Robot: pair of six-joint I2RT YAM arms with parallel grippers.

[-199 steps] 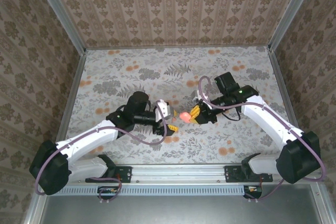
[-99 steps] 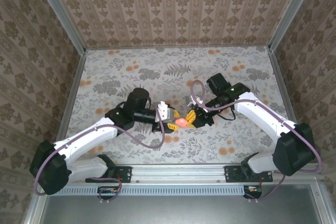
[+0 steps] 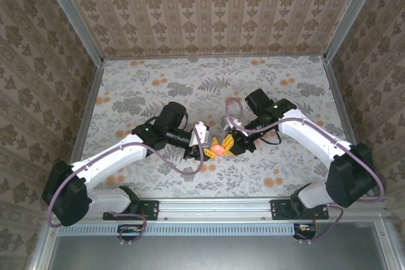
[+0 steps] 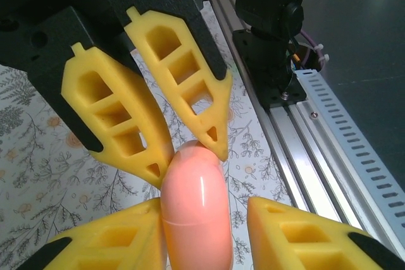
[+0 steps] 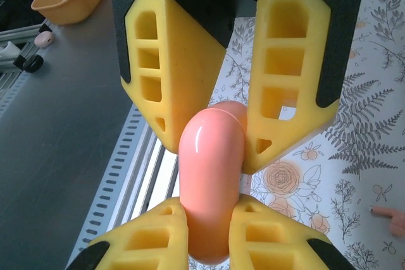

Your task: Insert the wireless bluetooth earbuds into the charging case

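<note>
Right fingers (image 5: 147, 239) pinched tight on the charging case (image 5: 211, 181), both pads pressed to 1 end. No gap on either side in the right wrist view. Left fingers (image 4: 107, 245) narrow, straddling the other end. 1 pad lies against the shell, and a sliver of table (image 3: 158, 86) pattern shows between the other pad and the shell. Reads as not clamped.

Case: pink, glossy, capsule-shaped. It hangs in the air above the near middle of the table, between the 2 arms in the top view. Lid shut. A thin seam (image 4: 190, 222) rings the body close to the left pads.

Small pinkish piece on the table at the right edge of the right wrist view, probably an earbud (image 5: 387, 214). The frame cuts it off, so not certain.

Step in hand, as I judge it: a 2-handed hold to get the case open. With the lid shut and an earbud apparently loose, the task looks early.

Next move calls for the left fingers to close firmly, 1 grip either side of the seam, then a pry apart at the hinge. The smooth rounded shell looks likely to squirt out under an off-centre squeeze.
</note>
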